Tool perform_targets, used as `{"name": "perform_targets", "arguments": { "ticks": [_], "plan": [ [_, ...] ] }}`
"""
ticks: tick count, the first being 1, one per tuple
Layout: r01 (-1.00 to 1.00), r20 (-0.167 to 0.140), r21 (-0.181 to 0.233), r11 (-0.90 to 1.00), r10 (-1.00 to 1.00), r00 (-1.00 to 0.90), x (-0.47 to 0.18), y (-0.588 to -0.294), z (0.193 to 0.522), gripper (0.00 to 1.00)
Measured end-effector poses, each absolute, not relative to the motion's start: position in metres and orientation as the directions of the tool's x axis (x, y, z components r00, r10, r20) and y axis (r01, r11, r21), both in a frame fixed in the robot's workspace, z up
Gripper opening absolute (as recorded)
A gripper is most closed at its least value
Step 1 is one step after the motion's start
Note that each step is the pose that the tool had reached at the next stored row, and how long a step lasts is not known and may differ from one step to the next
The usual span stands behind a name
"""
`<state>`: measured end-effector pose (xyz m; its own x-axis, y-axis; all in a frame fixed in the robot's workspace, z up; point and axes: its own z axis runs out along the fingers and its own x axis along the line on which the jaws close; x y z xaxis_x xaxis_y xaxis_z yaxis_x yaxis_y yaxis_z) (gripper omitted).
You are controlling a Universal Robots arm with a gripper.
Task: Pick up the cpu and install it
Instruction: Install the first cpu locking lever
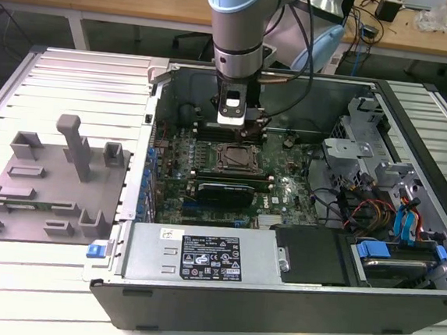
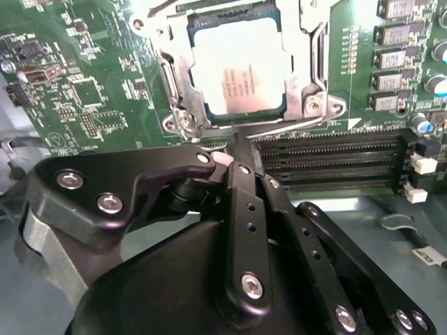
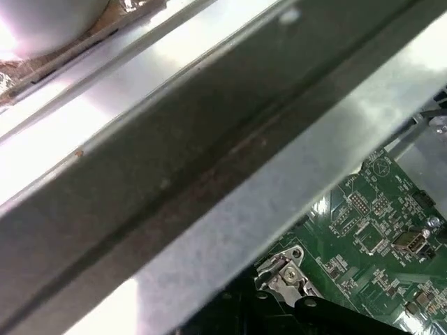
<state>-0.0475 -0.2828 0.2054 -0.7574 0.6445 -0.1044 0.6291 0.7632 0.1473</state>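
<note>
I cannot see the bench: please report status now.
Hand shut, holding nothing, beside the socket. Cpu lies in the socket. Nothing in the way.

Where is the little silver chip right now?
In the second wrist view the cpu lies in its socket frame on the green board, beside the gripper.

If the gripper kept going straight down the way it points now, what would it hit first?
Probably the motherboard beside the memory slots, just short of the socket frame where the cpu already sits. Depth is unclear, so the frame's edge is possible.
</note>
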Motion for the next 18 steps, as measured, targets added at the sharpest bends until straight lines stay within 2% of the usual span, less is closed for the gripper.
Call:
{"name": "perform_targets", "arguments": {
  "ticks": [3,18],
  "plan": [
    [0.63,-0.113,0.137,0.765,0.644,-0.757,-0.0474,-0.2827,0.2043,0.11],
    [0.63,-0.115,0.135,0.765,0.644,-0.757,-0.047,-0.2738,0.2042,0.11]
  ]
}}
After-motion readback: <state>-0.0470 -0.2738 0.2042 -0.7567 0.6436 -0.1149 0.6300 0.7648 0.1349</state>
